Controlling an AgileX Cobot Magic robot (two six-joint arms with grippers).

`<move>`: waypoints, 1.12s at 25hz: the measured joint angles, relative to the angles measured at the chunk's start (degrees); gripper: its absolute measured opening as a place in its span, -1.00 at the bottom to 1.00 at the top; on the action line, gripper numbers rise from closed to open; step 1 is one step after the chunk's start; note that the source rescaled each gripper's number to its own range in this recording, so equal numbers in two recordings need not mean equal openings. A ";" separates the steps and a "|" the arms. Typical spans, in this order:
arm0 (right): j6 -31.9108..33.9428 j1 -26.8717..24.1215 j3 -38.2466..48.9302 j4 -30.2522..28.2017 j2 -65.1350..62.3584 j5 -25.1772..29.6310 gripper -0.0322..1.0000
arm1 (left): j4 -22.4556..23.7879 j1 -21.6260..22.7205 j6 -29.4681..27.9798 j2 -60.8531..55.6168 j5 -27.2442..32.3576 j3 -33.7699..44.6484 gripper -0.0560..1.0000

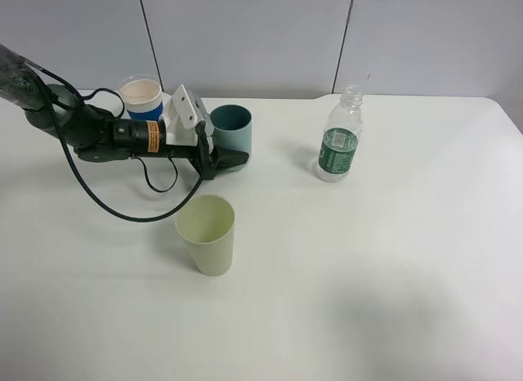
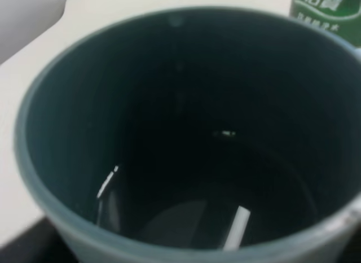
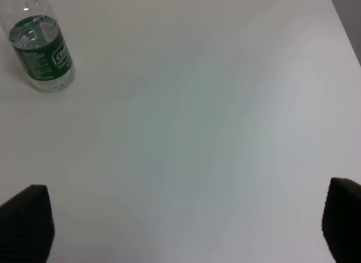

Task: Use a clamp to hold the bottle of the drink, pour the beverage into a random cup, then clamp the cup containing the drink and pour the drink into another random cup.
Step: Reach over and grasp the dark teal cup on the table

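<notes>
White table [image 1: 392, 275], grey wall [image 1: 245, 38] at twelve. Left gripper [image 1: 229, 157] by teal cup [image 1: 237, 134], can't tell its jaws; right gripper [image 3: 186, 218] jaws spread.

We see bright, even overhead light on the white table [image 1: 392, 275] from the high camera. The picture is sharp throughout, with only soft, faint shadows beside the bottle [image 1: 338, 144] and the pale cup [image 1: 206, 234]. Our left wrist view is dim and blurred: the teal cup [image 2: 56, 133] fills it, its inside nearly black with small white glints. Our right wrist view is bright, washed out and slightly soft, with a faint greenish cast.
</notes>
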 joint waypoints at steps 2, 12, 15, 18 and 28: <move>0.00 0.00 0.00 0.00 0.00 0.00 1.00 | -0.05 0.00 0.00 0.00 0.00 0.00 -0.87; 0.00 0.00 0.00 0.00 0.00 0.00 1.00 | -0.15 0.00 0.00 -0.23 0.50 0.00 -0.87; 0.00 0.00 0.00 0.00 0.00 0.00 1.00 | 0.03 0.00 0.00 -1.20 2.03 0.00 -0.87; 0.00 0.00 0.00 0.00 0.00 0.00 1.00 | 0.11 0.00 -0.40 -2.07 2.22 0.00 -0.87; 0.00 0.00 0.00 0.00 0.00 0.00 1.00 | -4.56 0.00 -2.84 -6.32 2.22 3.10 -0.87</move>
